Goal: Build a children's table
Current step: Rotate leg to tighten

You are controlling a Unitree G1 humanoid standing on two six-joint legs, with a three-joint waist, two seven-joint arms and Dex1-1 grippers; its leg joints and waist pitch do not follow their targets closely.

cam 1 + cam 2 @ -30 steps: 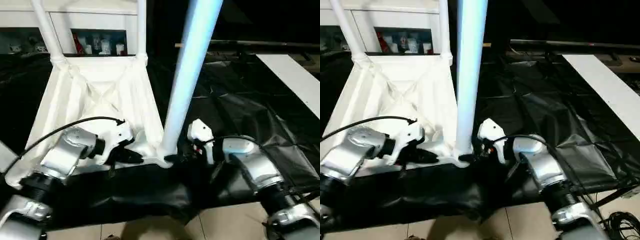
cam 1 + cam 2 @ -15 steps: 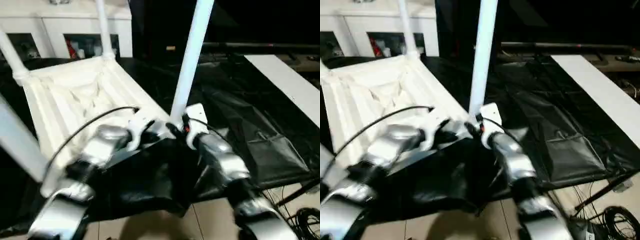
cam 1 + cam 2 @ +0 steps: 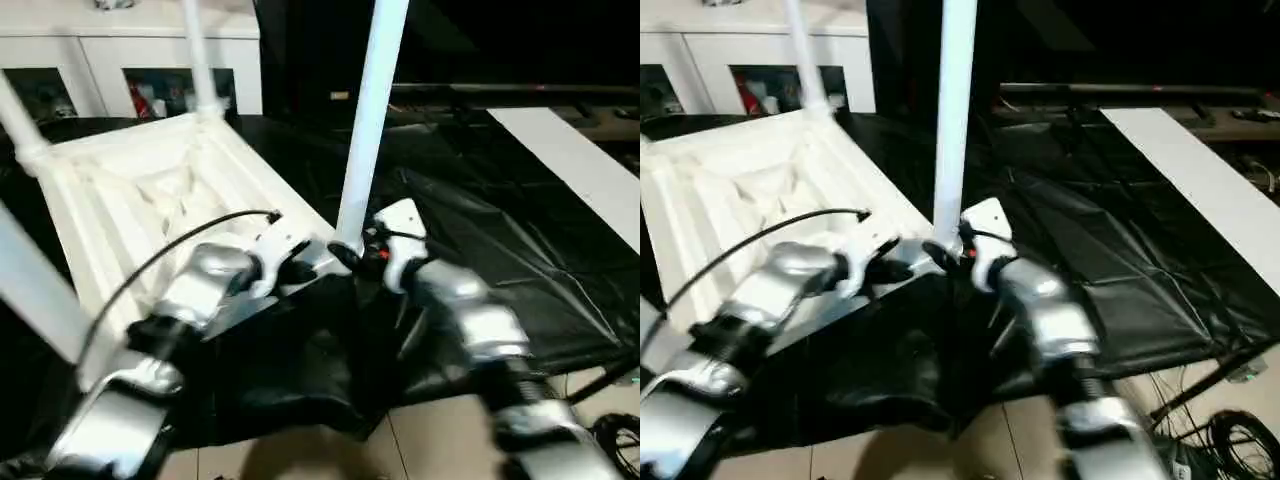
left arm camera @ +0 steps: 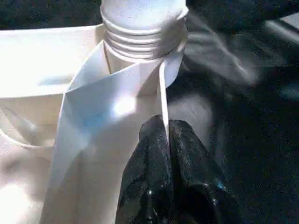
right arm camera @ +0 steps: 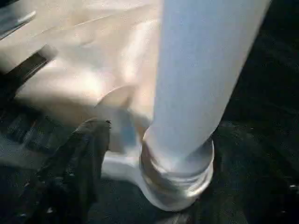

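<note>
The children's table lies upside down on the black sheet, its white ribbed tabletop (image 3: 150,195) facing up. A white leg (image 3: 372,120) stands upright in the near corner socket (image 5: 177,175). Other legs (image 3: 195,55) rise from the far corners and at the near left. My left gripper (image 4: 164,128) is shut on a thin rib of the tabletop just beside that near socket. At the foot of the near leg my right gripper (image 3: 352,256) stands open. Its one visible finger (image 5: 79,163) is a little clear of the leg; the other finger is hidden behind the leg.
A white cabinet (image 3: 130,60) with glass doors stands behind the work table. The crumpled black sheet (image 3: 480,200) spreads to the right, with a long white board (image 3: 570,150) at the far right. Tiled floor and cables (image 3: 1230,430) lie beyond the near edge.
The table has turned, its far end swinging to the left. My right forearm has swung and its finger has come off the leg. The left gripper keeps its hold on the rib.
</note>
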